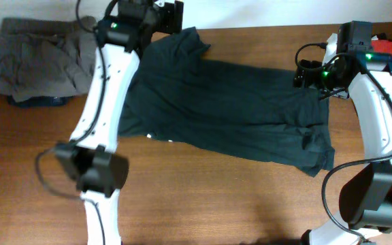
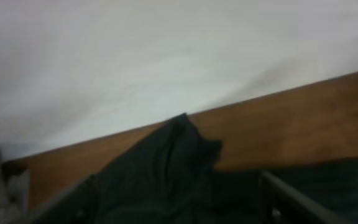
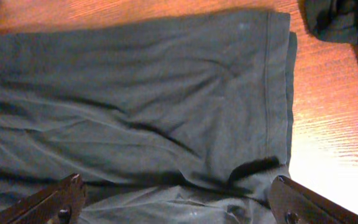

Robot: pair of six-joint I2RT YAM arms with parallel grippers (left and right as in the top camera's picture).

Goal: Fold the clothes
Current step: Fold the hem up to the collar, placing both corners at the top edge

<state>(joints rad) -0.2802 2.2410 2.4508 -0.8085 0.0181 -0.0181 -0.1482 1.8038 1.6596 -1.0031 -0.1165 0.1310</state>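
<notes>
Black T-shirt lies spread on worktop, likely smoothed for folding. Left gripper and right gripper at opposite ends, jaws apart, gripping nothing.

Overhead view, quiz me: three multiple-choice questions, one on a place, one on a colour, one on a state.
1. Where is the grey garment? A) far-left corner of the table B) its middle C) its near edge
2. What colour is the garment at the right edge? A) blue B) red C) yellow
3. How is the right gripper? A) shut on cloth B) out of view C) open over the black T-shirt
Answers: 1 A, bunched at upper left; 2 B, red cloth shows there; 3 C, wrist view shows jaws wide apart.
</notes>
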